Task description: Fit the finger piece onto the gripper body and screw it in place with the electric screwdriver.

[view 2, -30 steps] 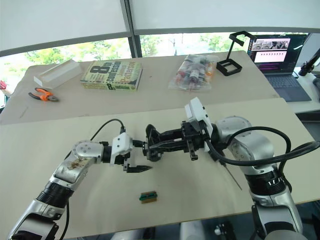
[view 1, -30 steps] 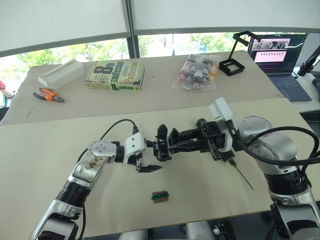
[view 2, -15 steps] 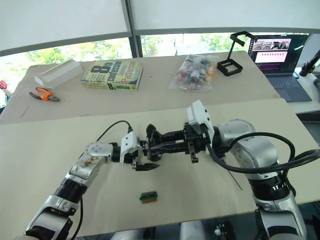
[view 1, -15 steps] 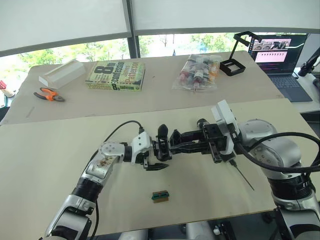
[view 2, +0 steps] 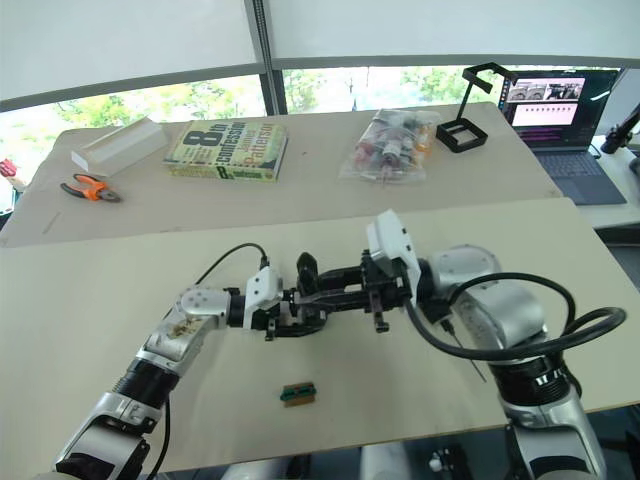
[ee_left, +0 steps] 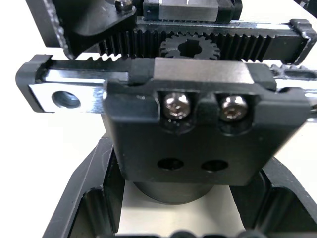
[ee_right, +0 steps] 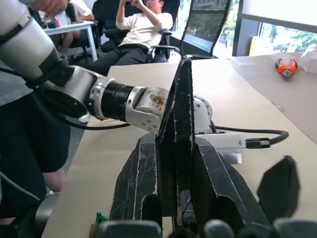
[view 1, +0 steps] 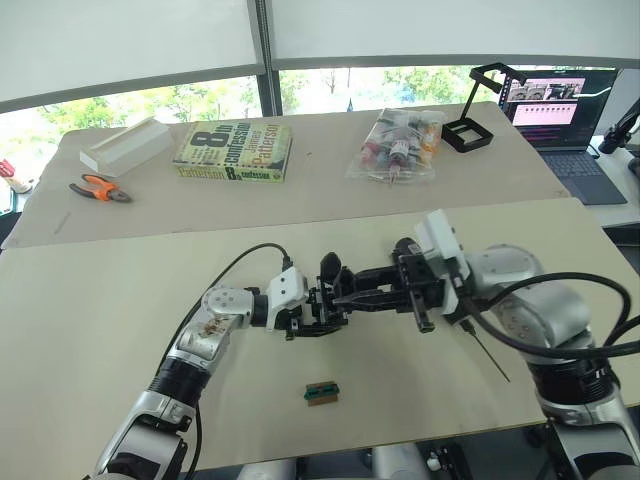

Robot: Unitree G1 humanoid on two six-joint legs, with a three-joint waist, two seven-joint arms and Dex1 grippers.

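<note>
The gripper body is a blocky black assembly. In the left wrist view it shows two toothed racks meshing with a small cog, a bright metal rail with a round hole at one end, two shiny screw heads and two empty holes below them. It stands near the middle of the pale, matte table, with its upright pointed finger rising above the two arms. The left gripper has its fingers apart on either side of the body's round base, and bare table shows between each finger and the base. The right gripper is clamped on the finger piece, a flat, scuffed black taper that stands up between the fingers, its tip just beside the gripper body. Whether the piece touches the body is hard to make out, since the black parts merge. The screwdriver lies under the right arm, with little more than its thin metal bit showing. A small green-brown block sits apart, nearer the table's front edge. Half a second ago the left gripper was just beside the body; it has since closed in around the base.
</note>
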